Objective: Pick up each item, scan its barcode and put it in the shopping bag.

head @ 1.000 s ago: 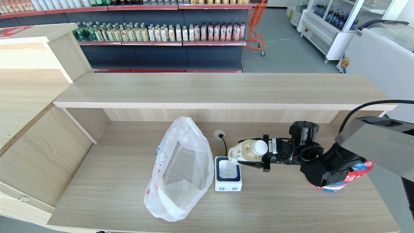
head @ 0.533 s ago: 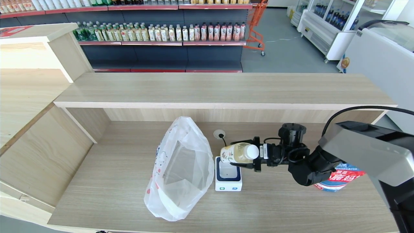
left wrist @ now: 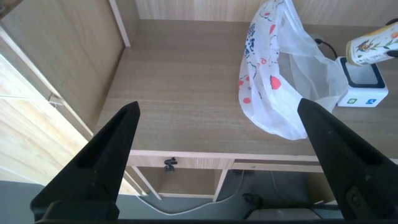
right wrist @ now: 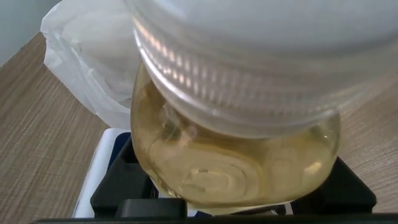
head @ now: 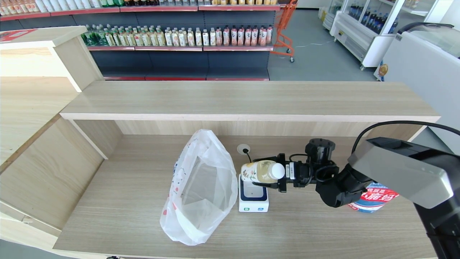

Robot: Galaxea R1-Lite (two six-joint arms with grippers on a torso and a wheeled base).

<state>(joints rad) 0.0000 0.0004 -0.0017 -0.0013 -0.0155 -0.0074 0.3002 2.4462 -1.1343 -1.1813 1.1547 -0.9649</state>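
Observation:
My right gripper (head: 267,172) is shut on a tea bottle (head: 259,171) with a white cap, holding it on its side just above the white barcode scanner (head: 253,199). In the right wrist view the bottle (right wrist: 236,143) hangs over the scanner's dark window (right wrist: 118,193), with the bag (right wrist: 93,68) beyond. The white plastic shopping bag (head: 199,189) stands open on the counter, left of the scanner. My left gripper (left wrist: 217,162) is open, held high over the counter's near left edge, with the bag (left wrist: 273,81), the scanner (left wrist: 364,84) and the bottle (left wrist: 373,46) far off.
A red, white and blue snack packet (head: 373,199) lies on the counter behind my right arm. The scanner's cable runs to a round socket (head: 243,148). A raised wooden ledge (head: 248,100) borders the back and a wooden side wall (head: 46,169) the left.
My right arm has carried the bottle leftward and slightly down, from the scanner's right edge to directly over its window. The bag and scanner have stayed put.

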